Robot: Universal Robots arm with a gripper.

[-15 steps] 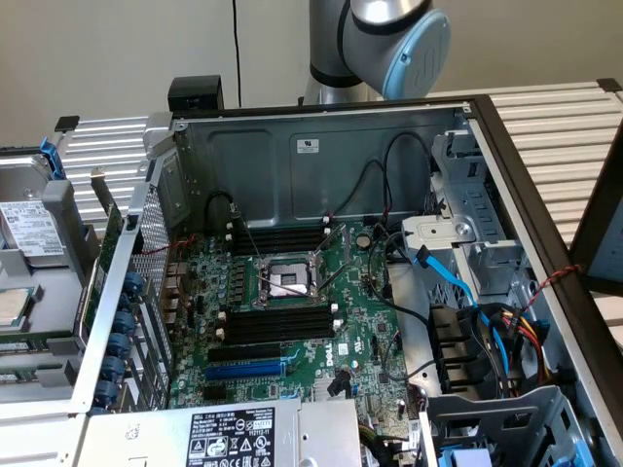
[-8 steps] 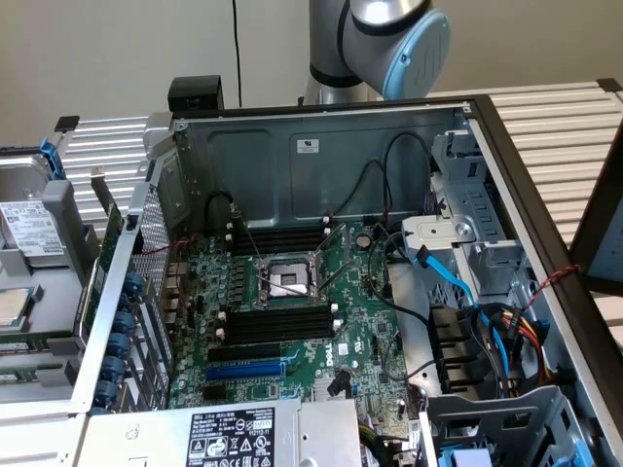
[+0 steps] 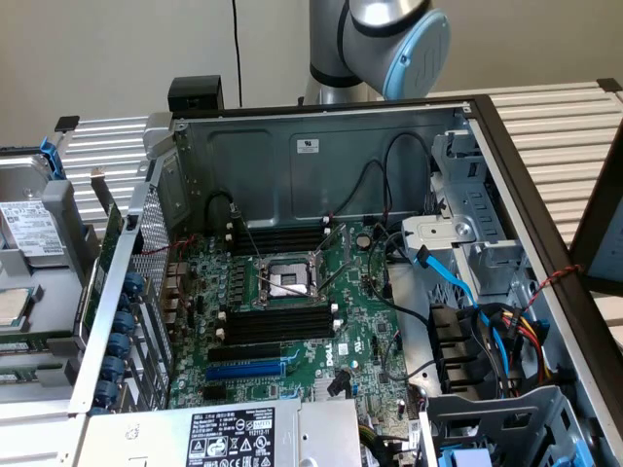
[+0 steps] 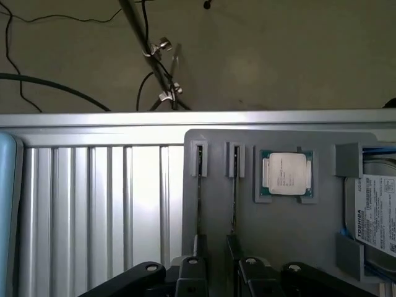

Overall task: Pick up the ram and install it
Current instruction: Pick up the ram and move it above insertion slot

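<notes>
Two thin ram sticks stand edge-on in the narrow slots of a grey holder tray point(image 4: 278, 229); one ram point(image 4: 199, 185) is beside the other point(image 4: 234, 192). My gripper point(image 4: 216, 247) hovers above this tray, open, one black fingertip point(image 4: 202, 244) lined up near each stick and bare tray between them. It holds nothing. In the exterior view the open computer case shows the green motherboard point(image 3: 365, 321) with long black memory slots point(image 3: 277, 324) in front of the processor socket point(image 3: 287, 280) and more slots point(image 3: 282, 238) behind it. The arm point(image 3: 389, 39) rises behind the case.
The tray also holds a processor chip point(image 4: 286, 174) and a hard drive point(image 4: 377, 213). A ribbed metal tabletop point(image 4: 93, 204) lies beside it. Inside the case, loose black and blue cables point(image 3: 458, 282) and a drive cage point(image 3: 487, 233) crowd the exterior view's right.
</notes>
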